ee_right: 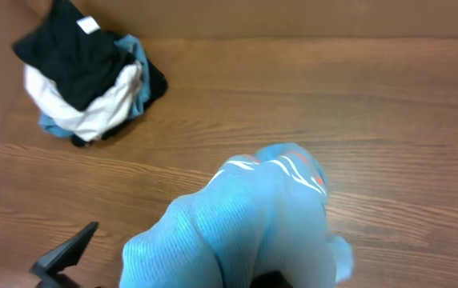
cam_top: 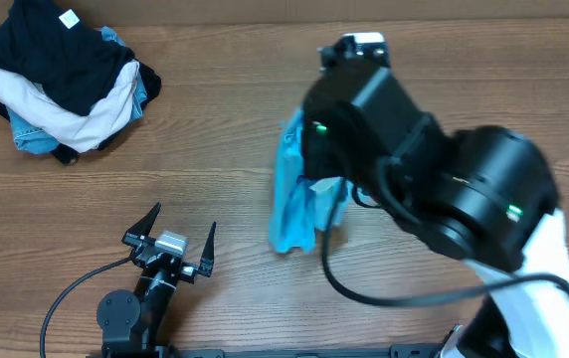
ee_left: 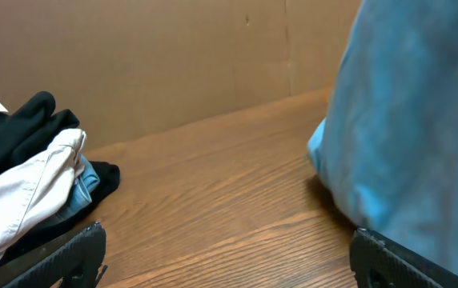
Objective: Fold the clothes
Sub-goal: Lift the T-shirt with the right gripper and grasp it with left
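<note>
The blue shirt hangs bunched from the right claw, which pinches it tight, with the left claw spread wide well apart.

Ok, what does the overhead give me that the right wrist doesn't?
Overhead only: the right arm covering much of the shirt, and the whole left gripper, open and empty. Right wrist only: white and red print on the shirt's bunched top. Both: the shirt, the pile at upper left, the table.
</note>
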Controlling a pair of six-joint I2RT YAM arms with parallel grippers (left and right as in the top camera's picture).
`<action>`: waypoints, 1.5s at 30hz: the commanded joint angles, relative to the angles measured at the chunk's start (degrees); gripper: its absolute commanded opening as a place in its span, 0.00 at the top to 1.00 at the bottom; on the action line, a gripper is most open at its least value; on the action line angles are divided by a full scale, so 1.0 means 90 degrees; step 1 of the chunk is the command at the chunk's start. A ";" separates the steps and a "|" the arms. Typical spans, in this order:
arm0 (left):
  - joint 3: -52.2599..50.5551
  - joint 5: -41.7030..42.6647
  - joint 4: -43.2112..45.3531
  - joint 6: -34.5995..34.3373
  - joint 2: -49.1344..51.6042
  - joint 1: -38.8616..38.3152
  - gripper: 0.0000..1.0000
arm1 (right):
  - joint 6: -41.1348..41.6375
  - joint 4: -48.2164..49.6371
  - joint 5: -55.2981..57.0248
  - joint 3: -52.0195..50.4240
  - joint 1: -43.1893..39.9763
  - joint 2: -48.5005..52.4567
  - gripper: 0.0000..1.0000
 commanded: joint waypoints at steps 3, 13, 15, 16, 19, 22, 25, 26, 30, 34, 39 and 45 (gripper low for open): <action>-0.0019 -0.0041 0.0002 0.0114 -0.0039 0.0036 0.00 | -0.0289 0.0036 -0.0406 0.0206 0.0024 -0.0306 0.91; -0.0019 -0.0039 0.0024 0.0114 -0.0039 0.0032 0.00 | -0.0287 0.0036 -0.0391 0.0206 0.0024 -0.0306 0.87; -0.0019 -0.0039 0.0022 0.0114 -0.0039 0.0032 0.00 | -0.0287 0.0039 -0.0389 0.0206 0.0024 -0.0304 0.87; -0.0019 -0.0039 0.0022 0.0112 -0.0039 0.0032 0.00 | -0.0287 0.0039 -0.0391 0.0206 0.0024 -0.0304 0.87; -0.0019 0.1418 0.0736 -0.0131 -0.0039 0.0027 0.00 | -0.0287 0.0036 -0.0391 0.0206 0.0024 -0.0301 0.86; -0.0019 0.3514 0.1928 -0.0146 -0.0039 0.0027 0.00 | -0.0287 0.0036 -0.0389 0.0204 0.0024 -0.0301 0.86; 0.0058 0.4109 0.3560 -0.1758 -0.0039 0.0027 0.00 | -0.0291 0.0036 -0.0386 0.0206 0.0024 -0.0301 0.85; 0.0146 0.4109 0.3772 -0.2045 -0.0039 0.0027 0.00 | -0.0289 0.0039 -0.0386 0.0206 0.0024 -0.0296 0.85; 0.1139 0.4104 0.2093 -0.1970 0.0165 0.0029 0.00 | -0.0289 0.0114 -0.0386 0.0206 0.0024 -0.0291 0.85; 0.2130 0.4155 0.0325 -0.1887 0.1343 0.0027 0.00 | -0.0289 0.0114 -0.0389 0.0206 0.0024 -0.0260 0.85; 0.2212 0.4481 0.0255 -0.1960 0.2295 0.0019 0.00 | -0.0294 0.0039 -0.0386 0.0199 0.0024 -0.0260 0.84; 0.3169 0.3609 -0.1314 -0.0950 0.3191 -0.0253 0.00 | -0.0335 0.0401 -0.0318 0.0199 0.0024 -0.0260 0.84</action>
